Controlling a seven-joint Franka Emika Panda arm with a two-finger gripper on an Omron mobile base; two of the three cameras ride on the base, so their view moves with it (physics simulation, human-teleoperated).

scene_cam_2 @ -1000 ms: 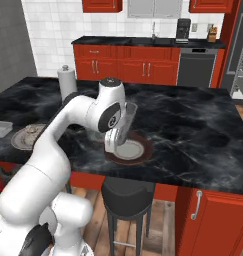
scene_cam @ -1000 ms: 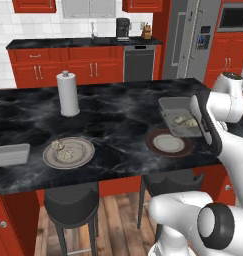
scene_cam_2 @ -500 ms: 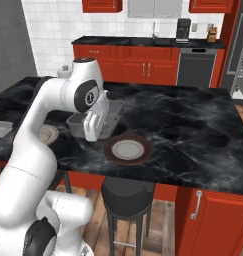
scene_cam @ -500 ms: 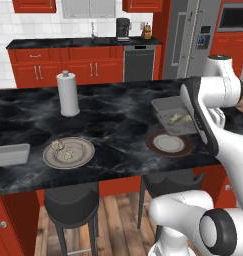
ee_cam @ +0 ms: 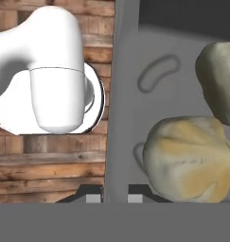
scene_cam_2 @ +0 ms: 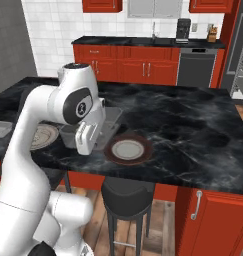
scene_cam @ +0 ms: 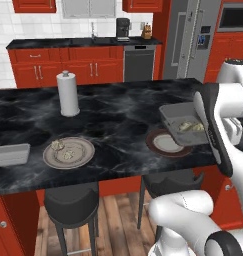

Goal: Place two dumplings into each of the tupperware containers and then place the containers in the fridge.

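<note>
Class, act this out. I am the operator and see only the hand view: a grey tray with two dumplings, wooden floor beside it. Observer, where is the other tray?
Observer: The second translucent grey rectangular tray sits at the left end of the black marble counter; it looks empty.
Operator: And the other dumplings?
Observer: Two pale lumpy dumplings lie on the round grey plate just right of it.
Operator: Where is the fridge?
Observer: The tall stainless-steel fridge stands beyond the counter, behind the held grey tray.
</note>
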